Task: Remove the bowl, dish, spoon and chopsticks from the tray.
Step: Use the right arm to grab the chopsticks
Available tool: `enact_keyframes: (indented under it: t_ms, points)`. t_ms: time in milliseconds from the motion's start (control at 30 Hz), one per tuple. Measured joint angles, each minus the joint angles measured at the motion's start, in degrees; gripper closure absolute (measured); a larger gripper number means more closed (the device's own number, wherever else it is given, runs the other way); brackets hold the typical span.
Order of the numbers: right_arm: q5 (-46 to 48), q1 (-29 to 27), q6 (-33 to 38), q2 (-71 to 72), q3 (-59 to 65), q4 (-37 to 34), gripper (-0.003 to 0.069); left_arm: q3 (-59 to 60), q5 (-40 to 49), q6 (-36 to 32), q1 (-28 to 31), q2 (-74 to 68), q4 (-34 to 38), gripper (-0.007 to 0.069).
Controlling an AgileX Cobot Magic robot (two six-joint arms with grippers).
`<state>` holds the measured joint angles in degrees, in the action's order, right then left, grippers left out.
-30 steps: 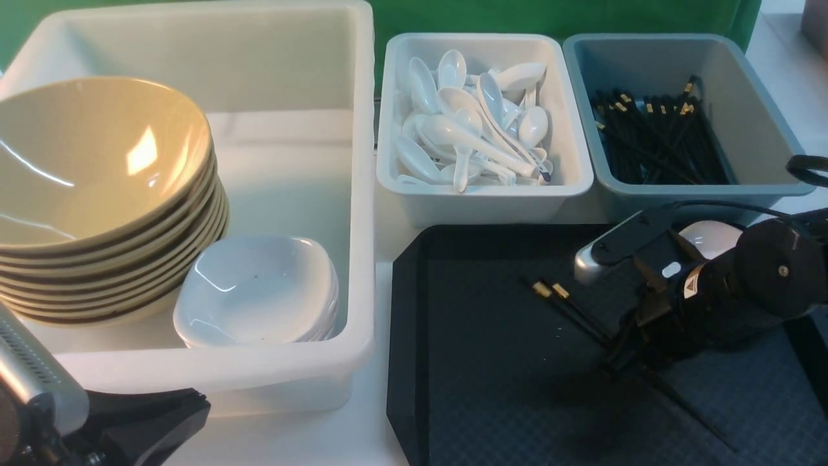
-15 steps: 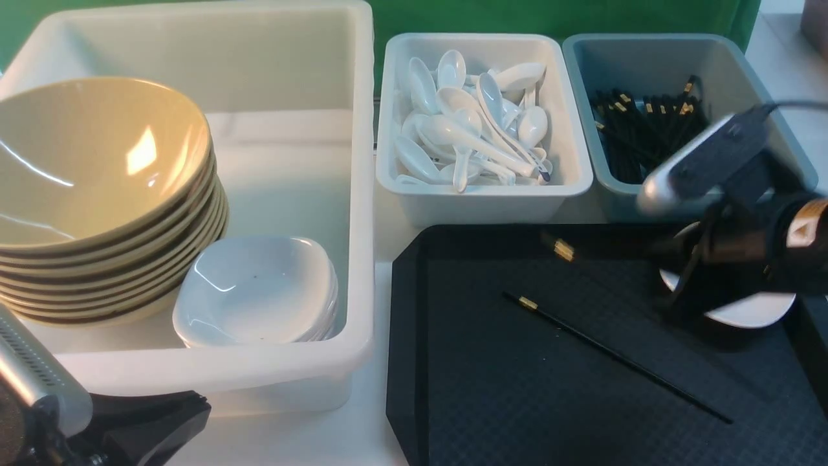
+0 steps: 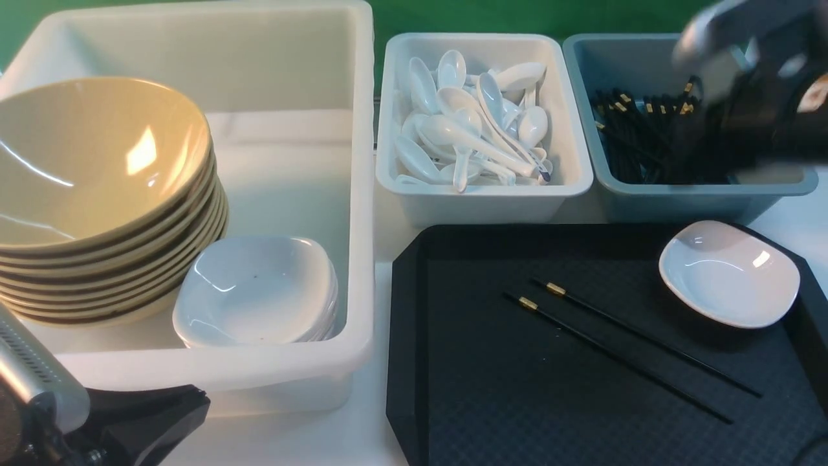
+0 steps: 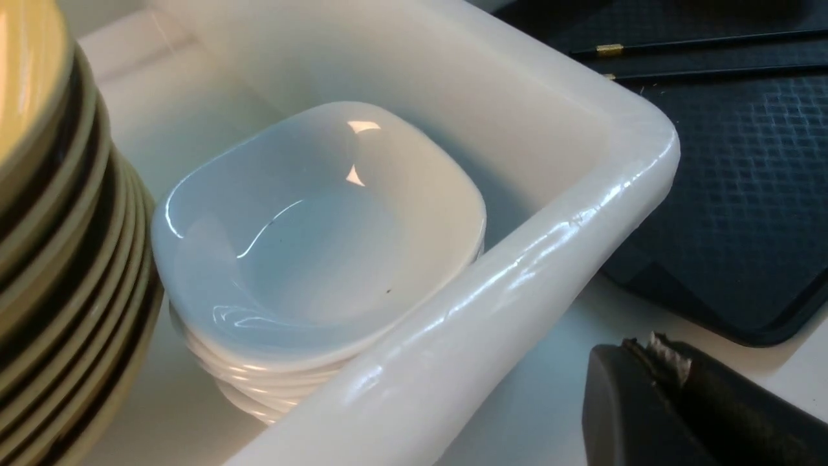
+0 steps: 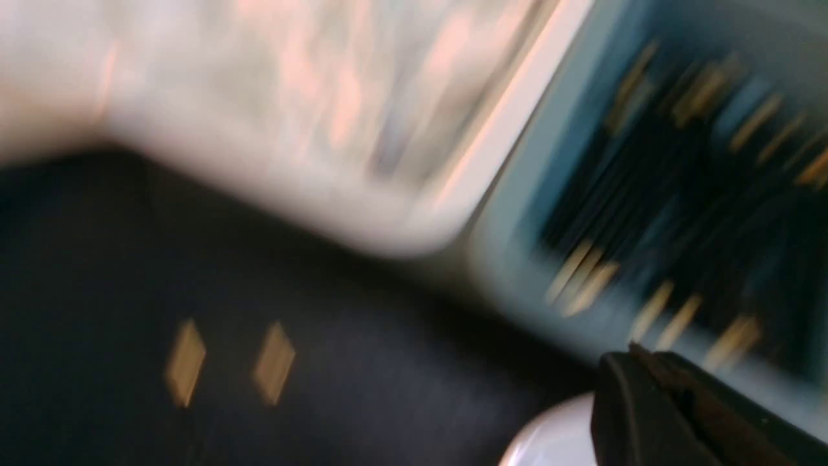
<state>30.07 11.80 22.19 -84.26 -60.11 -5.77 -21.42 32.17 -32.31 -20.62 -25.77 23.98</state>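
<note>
- As seen from the front: white table [image 3: 349,446] under everything, green backdrop [image 3: 517,16] behind.
- On its near right, black tray [image 3: 485,388]; loose on the textured floor, both chopsticks [image 3: 647,336], side by side, gold bands leftward; in the far right corner, white dish [image 3: 729,273], upright.
- Left of tray, large white tub [image 3: 363,194] with stacked olive bowls [image 3: 90,155] and stacked white dishes [image 3: 255,291]; beyond tray, small white tub [image 3: 485,204] of spoons [image 3: 466,129], blue-grey tub [image 3: 679,204] of black sticks [image 3: 647,142].
- Narrow bare strip between tray edge and large tub; chopsticks across tray middle.
- Left fingers [image 4: 656,362] raised beside large tub's near corner, pressed together, empty.
- Right fingers [image 5: 647,382] raised over blue-grey tub, closed, gripping nothing visible; heavily motion-blurred.
- Tray's near edge cut off.
</note>
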Motion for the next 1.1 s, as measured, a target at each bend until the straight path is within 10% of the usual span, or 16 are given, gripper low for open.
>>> enact_keyframes:
  t_ms: [167, 500, 600, 800, 1100]
  points:
    - [11.7, 2.1, 4.4, -6.5, 0.0, -0.1, 0.0560, 0.0, -0.2, 0.0, 0.0, 0.0, -0.2, 0.0633]
    - [5.6, 7.6, 4.6, -16.3, 0.0, -0.5, 0.0064, 0.0, 0.8, 0.0, 0.0, 0.0, -0.2, 0.0633]
    - [3.7, 7.7, 4.7, -19.0, 0.0, -0.5, 0.0013, 0.0, 1.4, 0.0, 0.0, 0.0, -0.2, 0.0633]
    - [4.9, 8.1, 4.2, -20.8, -0.8, -1.5, 0.0066, 0.0, 1.3, 0.0, 0.0, 0.0, -0.2, 0.0633]
    - [6.2, 12.5, 5.0, -21.0, -1.2, -1.0, 0.0512, 0.0, 1.3, 0.0, 0.0, 0.0, -0.2, 0.0633]
